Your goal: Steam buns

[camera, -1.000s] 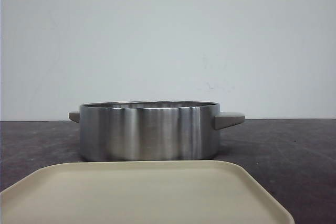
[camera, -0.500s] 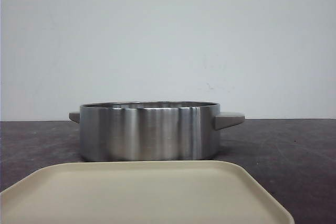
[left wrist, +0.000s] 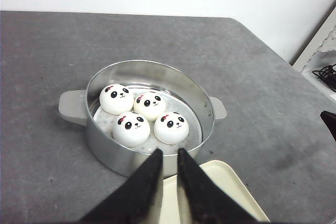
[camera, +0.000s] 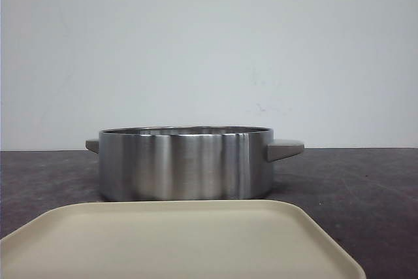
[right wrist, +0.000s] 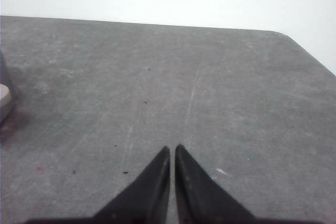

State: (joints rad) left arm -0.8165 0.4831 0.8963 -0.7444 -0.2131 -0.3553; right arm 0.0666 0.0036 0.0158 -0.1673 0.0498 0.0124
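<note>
- I take the grey table (left wrist: 273, 103) as the base; the steel steamer pot (left wrist: 149, 116) stands on it, and I place everything else relative to that pot.
- The cream tray (camera: 183, 240) lies just in front of the pot on my side, with nothing on it.
- The four panda buns (left wrist: 144, 114) already sit inside the pot on its perforated insert, packed close, faces up; I judge the loading finished.
- No lid shows in any view, so I would look for one before moving, and I would keep both arms high enough to clear the pot's rim and its side handles (left wrist: 71, 107).
- My left gripper (left wrist: 168, 156) hangs over the pot's near rim, fingers nearly together and empty.
- My right gripper (right wrist: 172, 150) hovers over bare table well to the pot's right, pinched closed on nothing.
</note>
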